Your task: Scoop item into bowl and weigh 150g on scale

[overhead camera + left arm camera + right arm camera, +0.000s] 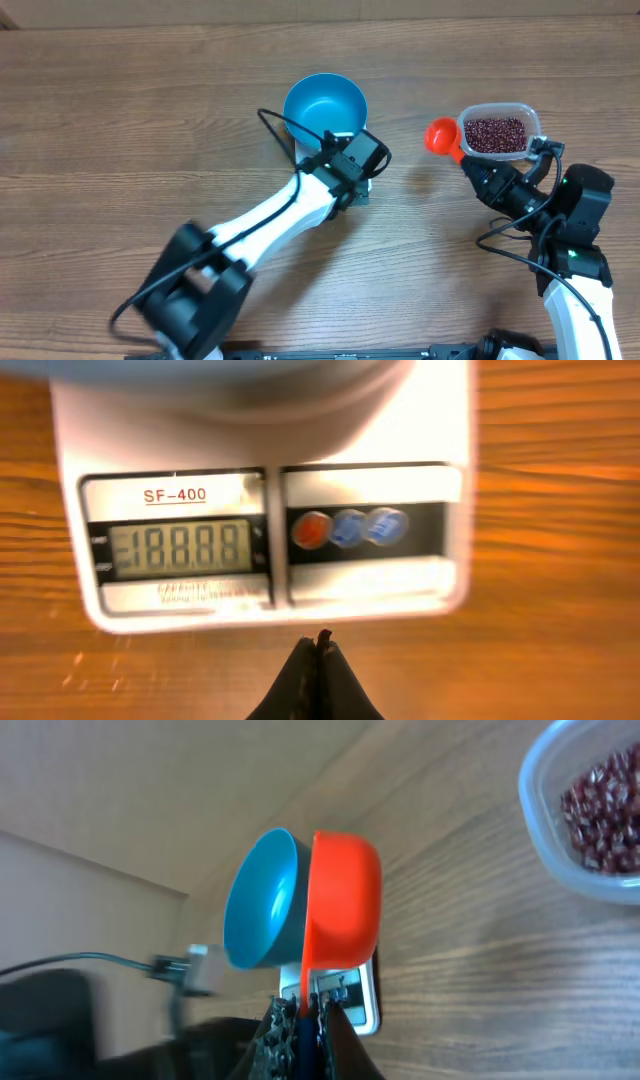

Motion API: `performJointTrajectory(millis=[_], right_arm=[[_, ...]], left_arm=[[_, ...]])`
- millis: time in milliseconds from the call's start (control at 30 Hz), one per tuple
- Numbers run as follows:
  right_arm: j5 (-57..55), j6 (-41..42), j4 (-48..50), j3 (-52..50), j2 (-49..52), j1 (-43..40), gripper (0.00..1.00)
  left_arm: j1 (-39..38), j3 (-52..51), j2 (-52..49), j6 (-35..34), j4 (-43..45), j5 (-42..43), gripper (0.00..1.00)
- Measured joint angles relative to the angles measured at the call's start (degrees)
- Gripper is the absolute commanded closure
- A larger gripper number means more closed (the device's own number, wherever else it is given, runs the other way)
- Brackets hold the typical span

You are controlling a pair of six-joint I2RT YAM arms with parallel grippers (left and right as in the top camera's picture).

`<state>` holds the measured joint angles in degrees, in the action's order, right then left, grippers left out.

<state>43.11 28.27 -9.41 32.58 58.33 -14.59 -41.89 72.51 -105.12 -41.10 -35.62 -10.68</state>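
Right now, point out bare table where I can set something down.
Widest: bare table left of the blue bowl. Also the front wood between left arm and right arm. Narrow gap between bowl and red cup. Crowded around the bean tub and right gripper.

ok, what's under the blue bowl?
The white SF-400 scale. In the left wrist view its display and three buttons stick out in front of the blue bowl. The weighing platform beneath the bowl is covered, and overhead the left arm hides most of the scale.
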Motion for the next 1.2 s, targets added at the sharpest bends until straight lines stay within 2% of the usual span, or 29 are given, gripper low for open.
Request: performJointTrajectory(millis=[200, 267, 367, 400, 433, 467, 500, 533, 767, 867, 967, 1067, 1200], right_arm=[[3.15, -0.02, -4.5, 0.0, 0.0, -0.04, 0.96], [5.46, -0.02, -5.62, 0.0, 0.0, -0.04, 0.96], [9.55, -0.04, -6.8, 0.0, 0.0, -0.04, 0.96], [10.25, -0.13, -7.08, 0.0, 0.0, -0.04, 0.96], [10.93, -0.5, -7.34, 0.0, 0.0, -0.04, 0.96], [11.45, -1.44, -7.32, 0.0, 0.0, -0.04, 0.96], [11.65, -2.43, -7.34, 0.0, 0.0, -0.04, 0.96], [11.45, -3.19, -7.34, 0.0, 0.0, -0.04, 0.96], [1.95, -6.27, -7.02, 0.0, 0.0, -0.04, 0.96], [-0.55, -6.91, -5.86, 0.0, 0.0, -0.04, 0.96], [-1.84, -7.37, -5.66, 0.0, 0.0, -0.04, 0.96], [-2.45, -7.56, -5.66, 0.0, 0.0, -0.04, 0.96], [-2.89, -7.76, -5.66, 0.0, 0.0, -0.04, 0.96]], left_arm=[[0.31, 2.8, 14.88, 5.55, -3.21, 2.43, 0.91], [0.79, 3.65, 20.33, 7.48, -3.67, 2.16, 0.96], [1.46, 4.44, 27.74, 9.6, -5.68, -0.81, 0.96], [1.49, 4.48, 29.0, 9.81, -6.34, -1.79, 0.9], [1.51, 4.55, 30.6, 10.05, -7.39, -3.39, 0.69], [1.53, 4.57, 31.93, 10.56, -8.63, -5.11, 0.31], [1.53, 4.57, 32.92, 11.02, -9.86, -6.64, 0.08], [1.53, 4.57, 33.44, 11.13, -10.93, -7.93, 0.0], [1.53, 4.57, 33.75, 11.47, -22.47, -15.17, 0.0], [1.55, 4.55, 33.66, 11.45, -27.67, -15.67, 0.0], [1.99, 4.55, 33.64, 14.86, -29.51, -15.06, 0.0], [6.54, 5.11, 33.64, 20.35, -32.17, -11.13, 0.0], [20.35, 8.63, 33.92, 31.21, -33.42, 1.33, 0.0]])
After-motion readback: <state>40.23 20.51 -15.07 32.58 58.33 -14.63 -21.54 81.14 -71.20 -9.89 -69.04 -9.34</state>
